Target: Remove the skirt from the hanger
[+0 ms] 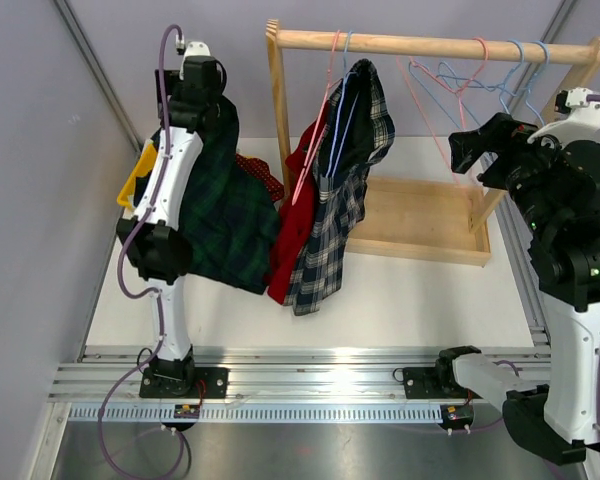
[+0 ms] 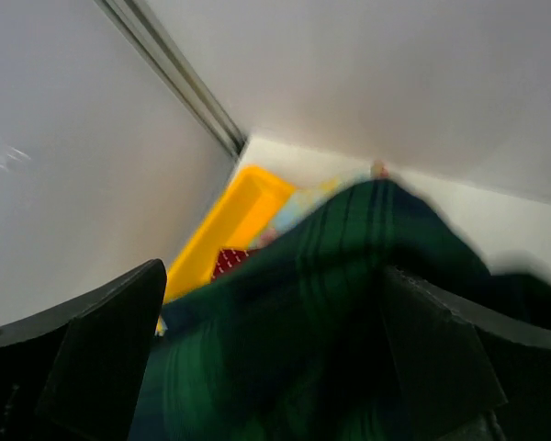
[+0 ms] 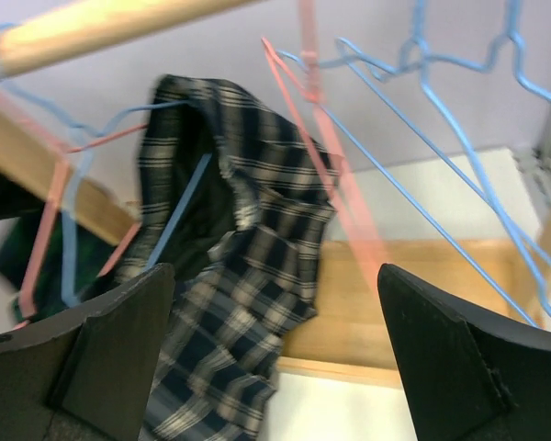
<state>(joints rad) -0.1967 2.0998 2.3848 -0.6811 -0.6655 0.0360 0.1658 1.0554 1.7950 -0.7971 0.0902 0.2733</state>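
A dark green plaid skirt [image 1: 225,215] hangs off my raised left gripper [image 1: 212,105] at the left, free of any hanger. In the left wrist view the blurred green fabric [image 2: 349,276] fills the gap between the fingers of my left gripper [image 2: 274,276], which stand wide apart. My right gripper [image 1: 470,150] is open and empty, up by the empty wire hangers [image 1: 480,75] at the rack's right end. In its wrist view [image 3: 275,276] it faces a navy-and-cream plaid garment [image 3: 248,276] on a blue hanger [image 3: 179,216].
A wooden rack with a top rail [image 1: 430,45] and a base tray [image 1: 420,215] holds the navy plaid garment [image 1: 340,200] and a red garment [image 1: 295,210]. A yellow bin [image 1: 135,180] with red dotted fabric [image 1: 260,170] sits behind the left arm.
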